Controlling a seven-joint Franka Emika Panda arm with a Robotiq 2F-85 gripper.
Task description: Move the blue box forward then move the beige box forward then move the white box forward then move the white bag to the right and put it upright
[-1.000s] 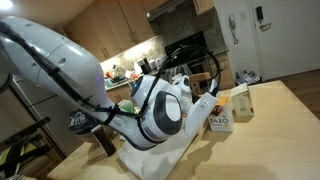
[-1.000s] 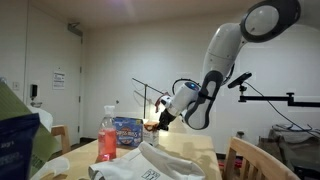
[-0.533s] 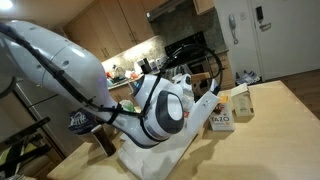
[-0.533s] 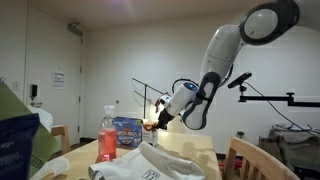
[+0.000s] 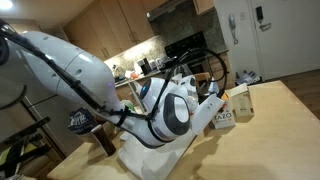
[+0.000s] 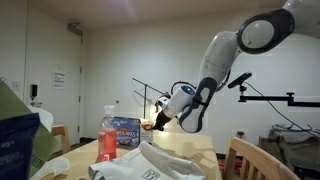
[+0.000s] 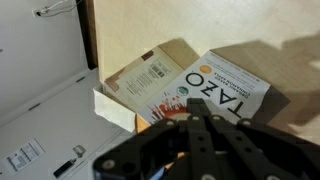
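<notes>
White box push likely in hand; pincer [image 7: 191, 117] shut, empty, beside white box [image 7: 228, 88]; needs forward shove.

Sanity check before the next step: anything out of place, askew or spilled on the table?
Only the white bag: it lies crumpled flat on the table instead of standing upright. No spill or damage is visible.

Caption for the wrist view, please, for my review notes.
Shut hand over two cartons side by side on a wooden table: a barcoded box and a TAZO-lettered box.
</notes>
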